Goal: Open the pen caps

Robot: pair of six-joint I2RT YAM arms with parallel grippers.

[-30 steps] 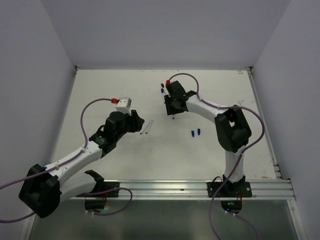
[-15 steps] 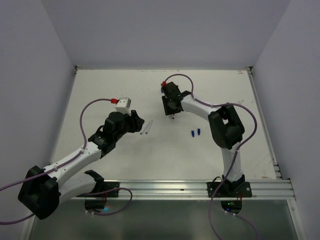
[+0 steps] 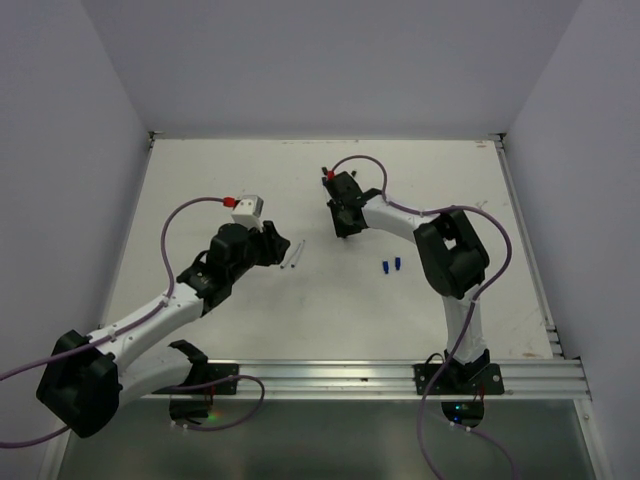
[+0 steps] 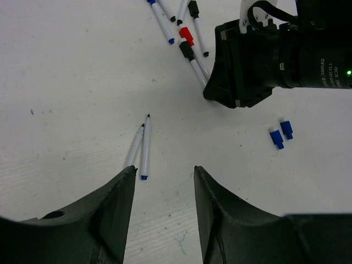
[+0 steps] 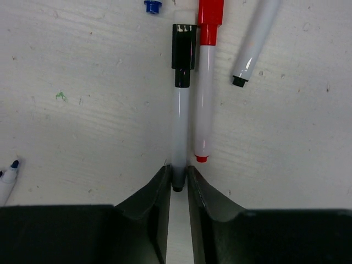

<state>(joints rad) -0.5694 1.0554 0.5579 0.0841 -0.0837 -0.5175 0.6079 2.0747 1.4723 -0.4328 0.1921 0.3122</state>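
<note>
My right gripper is shut on the tail end of a white pen barrel whose black pen cap points away from me, still on the pen. A pen with a red cap lies right beside it, touching. A blue cap shows at the top edge. In the top view the right gripper sits at the pen cluster. Two loose blue caps lie on the table. My left gripper is open and empty, just short of two uncapped pens.
Another white pen lies angled to the right of the red-capped one. An uncapped pen tip shows at the left edge. The right arm's wrist fills the upper right of the left wrist view. White walls enclose the table.
The right gripper has lowered over the pen cluster. The left arm has not moved.
</note>
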